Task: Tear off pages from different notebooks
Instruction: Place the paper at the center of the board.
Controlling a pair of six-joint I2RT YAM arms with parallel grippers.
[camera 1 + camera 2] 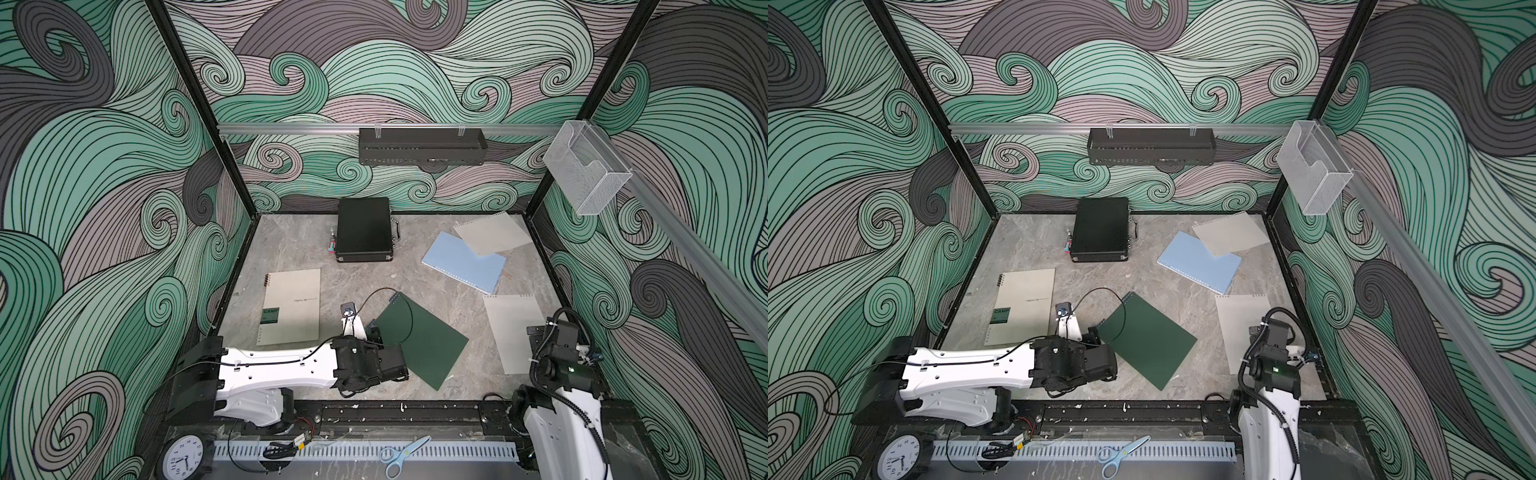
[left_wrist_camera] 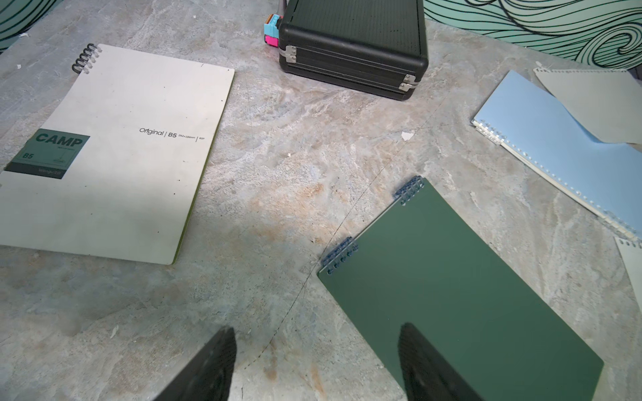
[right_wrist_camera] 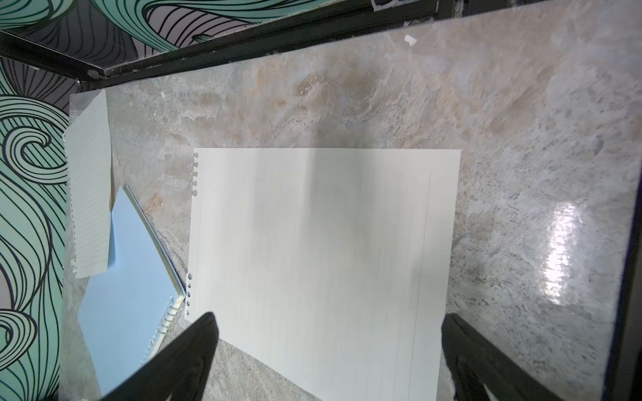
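Left gripper [image 2: 316, 328] and right gripper [image 3: 330, 315], fingers apart, empty; page [image 1: 513, 332], lower right, looks light, limp, best pinched at an edge.

**Robot test cell in a laboratory.** A marble-look table [image 1: 332, 274] is enclosed on three sides by walls [image 1: 104, 208] printed with a wave pattern and held in black frame posts [image 1: 197, 104]. The left arm [image 1: 274, 365] and the right arm [image 1: 557, 428] are mounted at its near edge, beside a slotted cable duct [image 1: 332, 451], a clock [image 1: 185, 459] and scissors [image 1: 401, 455]. An aluminium rail [image 1: 291, 128] above the far edge carries a black tray [image 1: 422, 145]. A wire-mesh holder [image 1: 586, 174] hangs above the right edge. Notebooks [image 1: 419, 340] lie scattered on the table.
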